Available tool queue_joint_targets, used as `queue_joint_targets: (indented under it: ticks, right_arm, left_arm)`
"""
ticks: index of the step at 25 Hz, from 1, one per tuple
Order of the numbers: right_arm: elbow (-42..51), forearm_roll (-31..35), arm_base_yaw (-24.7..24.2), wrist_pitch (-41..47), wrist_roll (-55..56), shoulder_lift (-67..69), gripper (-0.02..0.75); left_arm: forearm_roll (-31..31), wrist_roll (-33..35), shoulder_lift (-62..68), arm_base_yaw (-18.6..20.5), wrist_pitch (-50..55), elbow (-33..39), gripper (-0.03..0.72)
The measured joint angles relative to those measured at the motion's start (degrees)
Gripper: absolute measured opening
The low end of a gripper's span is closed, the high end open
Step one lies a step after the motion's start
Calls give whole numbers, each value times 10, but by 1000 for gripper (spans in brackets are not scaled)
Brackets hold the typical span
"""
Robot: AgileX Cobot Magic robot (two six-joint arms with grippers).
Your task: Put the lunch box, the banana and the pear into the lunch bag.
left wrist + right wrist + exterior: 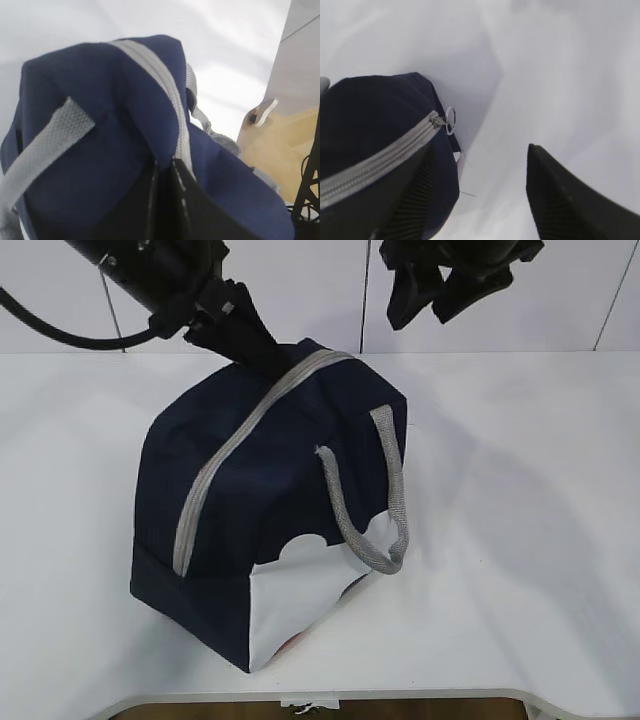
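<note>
You have the left gripper (262, 358) pinching the soft, sagging lunch bag (250, 500) at its zipper (235, 445); the right gripper (425, 300) hangs spread; let go of the bag and draw back.

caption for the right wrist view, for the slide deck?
Right end effector open above the white table, beside the zipped-up navy lunch bag; ring zipper pull hangs at the zipper's end.
</note>
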Motion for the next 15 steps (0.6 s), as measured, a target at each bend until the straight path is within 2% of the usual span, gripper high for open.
queue_joint_targets:
  ticks: [2, 4, 7, 9, 12, 15]
  right_arm:
    - [0, -1, 0, 3, 0, -11, 458]
    - [0, -2, 0, 7, 0, -27, 457]
    - [17, -2, 0, 7, 0, -65, 457]
    - [38, -2, 0, 7, 0, -87, 457]
    - [92, -2, 0, 9, 0, -142, 456]
    - [138, -5, 0, 10, 0, -196, 456]
  left_arm:
    - [12, -26, 0, 0, 4, 0, 39]
    - [28, -49, 0, 0, 7, -1, 107]
    - [52, -76, 0, 0, 7, -1, 309]
    - [61, -88, 0, 0, 7, -1, 411]
    - [72, -95, -9, 0, 7, -1, 468]
    - [102, -104, -36, 0, 7, -1, 481]
